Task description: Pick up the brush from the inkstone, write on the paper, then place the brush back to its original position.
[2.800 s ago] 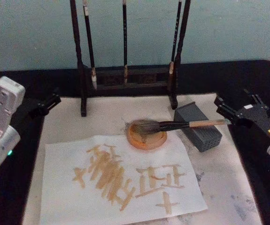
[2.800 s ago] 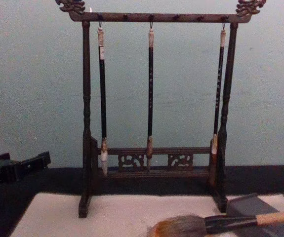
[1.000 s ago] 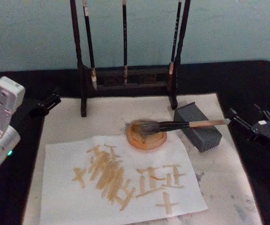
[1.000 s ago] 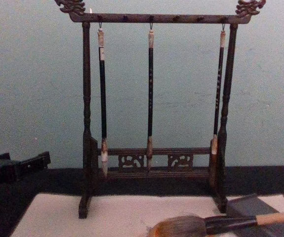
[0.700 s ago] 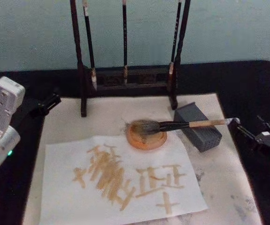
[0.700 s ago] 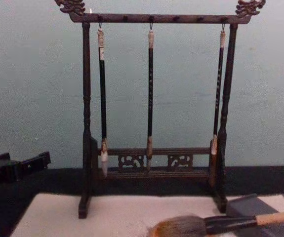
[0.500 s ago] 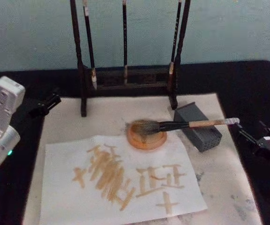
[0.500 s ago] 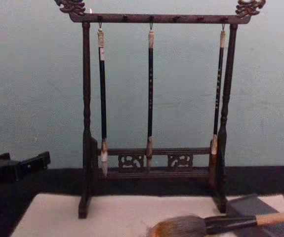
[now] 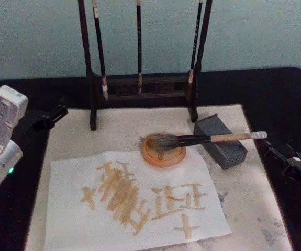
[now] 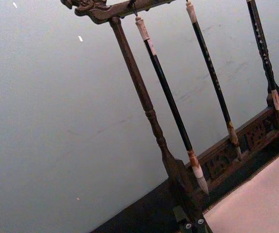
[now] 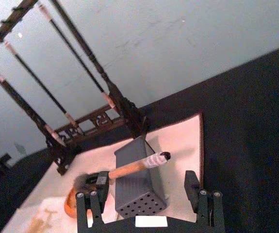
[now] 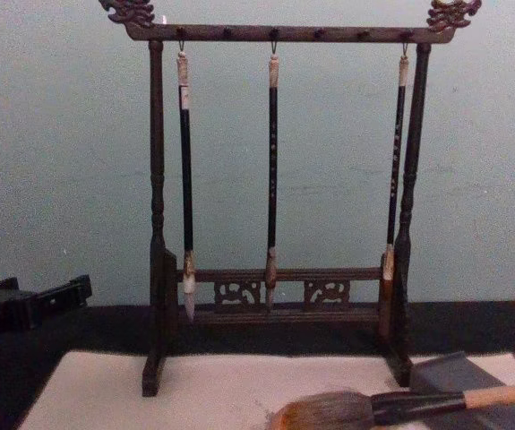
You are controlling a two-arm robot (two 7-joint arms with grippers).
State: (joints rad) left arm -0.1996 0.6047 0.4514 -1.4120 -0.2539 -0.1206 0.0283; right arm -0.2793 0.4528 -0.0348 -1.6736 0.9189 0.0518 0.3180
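Behind the black table (image 9: 276, 89) is a plain blue-green wall (image 9: 255, 31). On the table lies a big cream cloth mat (image 9: 244, 198). At the far end of the mat stands a tall dark wooden brush rack (image 12: 156, 224), and three thin dark brushes with whitish ends (image 12: 273, 161) hang down from its top bar.

The big brush with the fluffy grey-brown hairs and thick tan wooden handle (image 9: 208, 138) lies flat near the middle of the mat. Its hairs rest on the round orange-brown inkstone dish (image 9: 163, 159). Its handle lies across the top of a dark grey block with little holes in its side (image 9: 226, 149), and the pale wrapped end sticks out past the block on the right.

Just in front of the dish lies the white rectangular paper (image 9: 66, 219). It has many tan brush strokes (image 9: 121, 196) painted on it.

The right gripper (image 9: 281, 152) is low over the black table, near the end of the handle but not touching it. Its two fingers (image 11: 88, 204) are spread wide apart with nothing between them.

The left gripper (image 9: 48, 117) is by the left edge of the mat, well apart from the brush. Its grip is open.
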